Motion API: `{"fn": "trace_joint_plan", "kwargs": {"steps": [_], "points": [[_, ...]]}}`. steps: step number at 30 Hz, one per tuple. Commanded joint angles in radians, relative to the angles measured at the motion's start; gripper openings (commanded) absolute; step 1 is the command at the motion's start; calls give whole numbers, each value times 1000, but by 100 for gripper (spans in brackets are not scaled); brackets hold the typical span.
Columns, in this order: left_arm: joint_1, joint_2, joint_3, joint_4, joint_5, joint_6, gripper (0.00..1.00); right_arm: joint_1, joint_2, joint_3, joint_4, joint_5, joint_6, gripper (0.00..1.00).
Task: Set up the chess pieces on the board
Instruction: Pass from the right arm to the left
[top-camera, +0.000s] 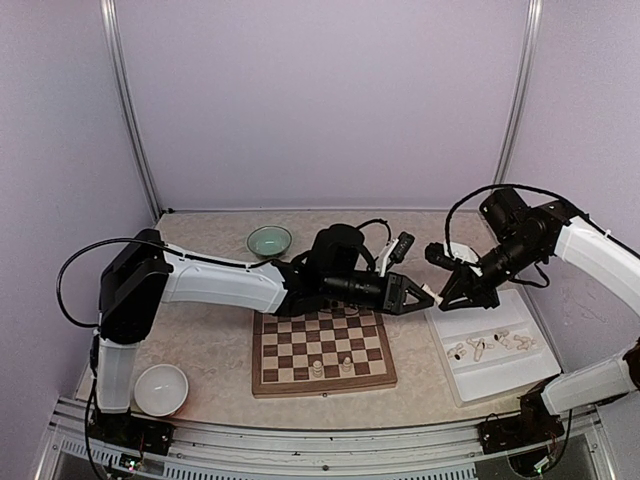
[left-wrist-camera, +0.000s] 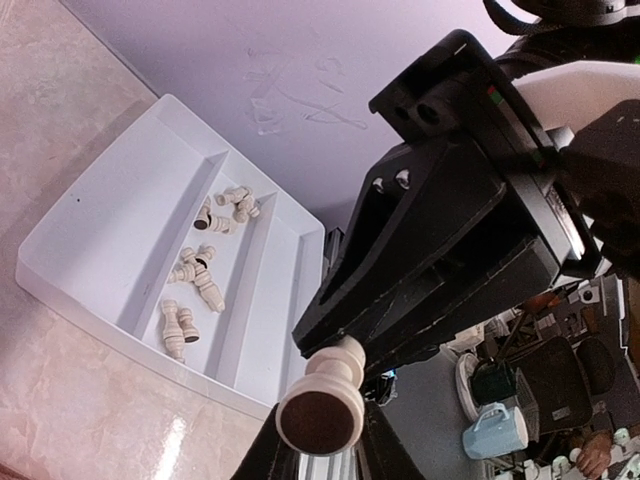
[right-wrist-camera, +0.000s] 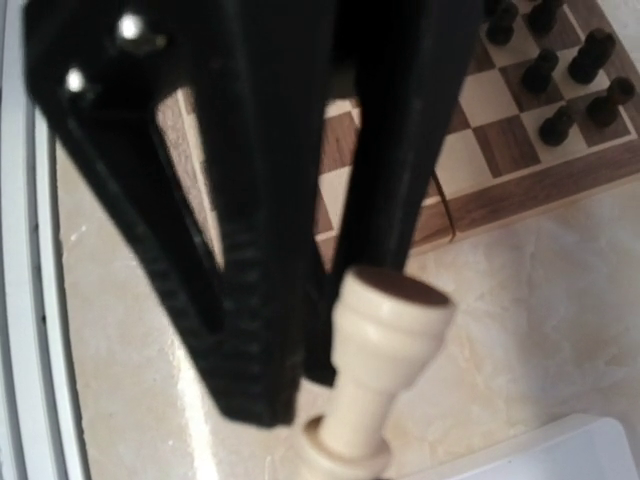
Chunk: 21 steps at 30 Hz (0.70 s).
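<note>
Between the board (top-camera: 290, 345) and the white tray (top-camera: 500, 375), my two grippers meet tip to tip in the air. One cream chess piece (left-wrist-camera: 325, 405) spans them. My right gripper (top-camera: 443, 298) is shut on its narrow head end (right-wrist-camera: 345, 455). My left gripper (left-wrist-camera: 320, 440) is opening to let go of the piece's round, felt-covered base (right-wrist-camera: 390, 300). Two cream chess pieces (top-camera: 317, 370) (top-camera: 346, 366) stand on the board's near rows. Several more (left-wrist-camera: 200, 275) lie loose in the tray.
Dark chessmen (right-wrist-camera: 560, 70) fill the board's far rows, under the left arm. A green bowl (top-camera: 269, 240) sits at the back of the table. A white bowl (top-camera: 161, 389) rests near the left arm's base. The tray (left-wrist-camera: 120, 220) has long dividers.
</note>
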Motion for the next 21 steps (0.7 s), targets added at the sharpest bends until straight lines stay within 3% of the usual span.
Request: {"fn": "trace_joint_plan", "kwargs": {"steps": [1, 7, 21], "points": [[6, -44, -7, 41, 5, -9, 37, 12, 9, 32, -9, -34, -6, 12], [18, -48, -8, 77, -10, -39, 40, 18, 9, 12, -17, -29, -7, 13], [19, -23, 0, 101, 7, -60, 17, 18, 5, 8, -12, -38, -10, 13]]}}
